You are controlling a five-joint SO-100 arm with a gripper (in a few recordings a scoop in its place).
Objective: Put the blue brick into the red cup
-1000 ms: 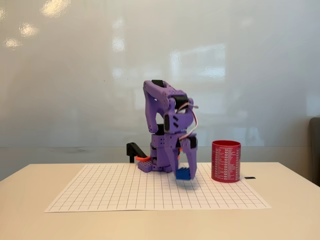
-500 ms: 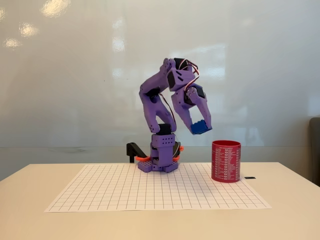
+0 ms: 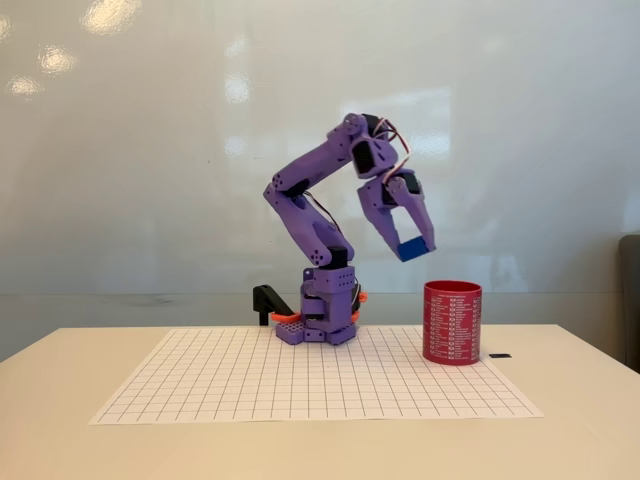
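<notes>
Fixed view: pincer [image 3: 411, 246] grips the blue brick [image 3: 412, 248] above and left of the red cup [image 3: 452, 322], whose white lettering is illegible.

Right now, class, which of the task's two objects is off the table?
The blue brick: it is held in the air by the purple gripper, above and left of the red cup, which stands on the table.

claw [image 3: 412, 246] grips blue brick [image 3: 410, 248] | raised, up-left of red cup [image 3: 452, 322] | cup on table [image 3: 580, 400]
</notes>
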